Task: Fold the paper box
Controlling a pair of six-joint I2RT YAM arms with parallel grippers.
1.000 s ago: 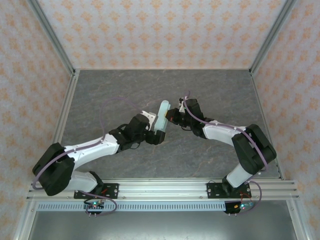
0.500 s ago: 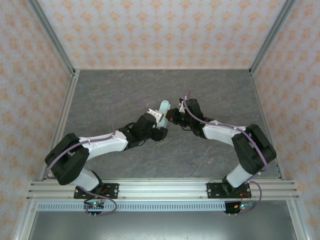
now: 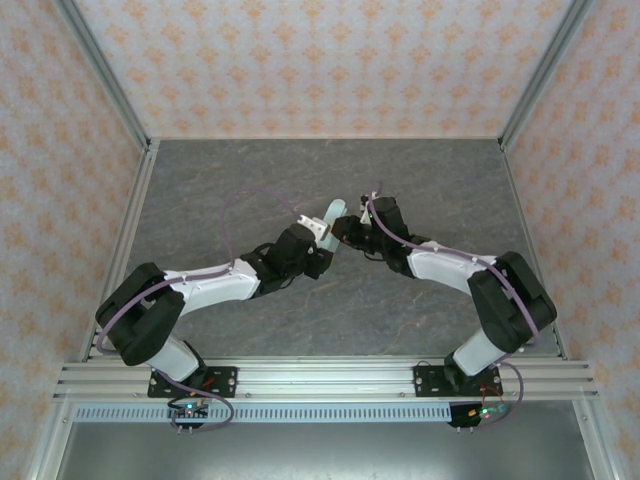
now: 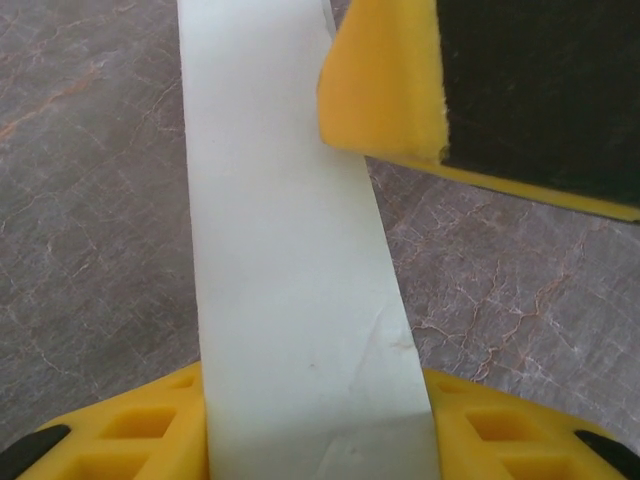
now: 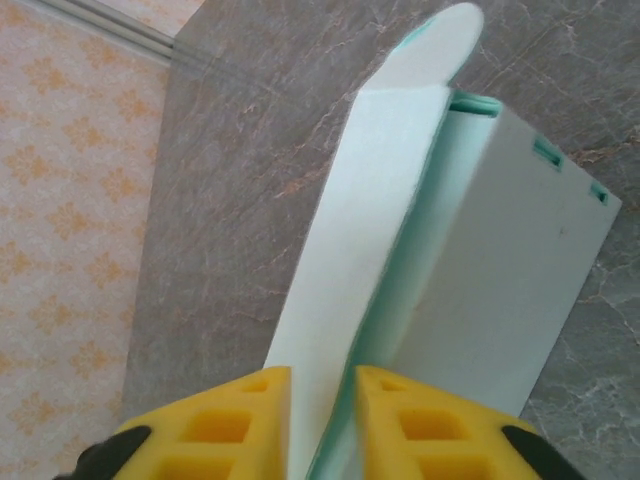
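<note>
Counts: one paper box (image 3: 333, 212), two arms, two grippers, one table (image 3: 230, 180), three wallpapered walls (image 3: 320, 60).
Paper box: pale mint cardboard, partly folded. It is held clear above the middle of the table, its free end tilted up toward the table's far edge. In the right wrist view (image 5: 500, 250) it has a rounded tab (image 5: 440, 30) at that end and small slots along one short edge.
Left gripper (image 3: 320, 238): reaches from the table's near-left corner to its middle. In its wrist view (image 4: 318, 420) the jaws stand one on each long edge of a pale panel of the box (image 4: 290, 250), gripping it across its width.
Right gripper (image 3: 343, 228): comes in from the table's near-right side. In its wrist view (image 5: 322, 400) the jaws are a little apart and opening, with a white panel of the box seen between the yellow fingers (image 5: 210, 420).
Yellow pad (image 4: 385, 80): foam on a black body, touching the panel's upper right edge in the left wrist view.
Around: a purple cable (image 3: 250, 198) loops over each arm; an aluminium rail (image 3: 320, 372) along the table's near edge carries both bases.
In the way: both wrists crowd the table's middle, close together around the box.
Edges: metal frame bars run along the table's left and right sides and rise at its far corners.
Open room: grey marbled surface shows wide toward the table's far edge and both sides.
</note>
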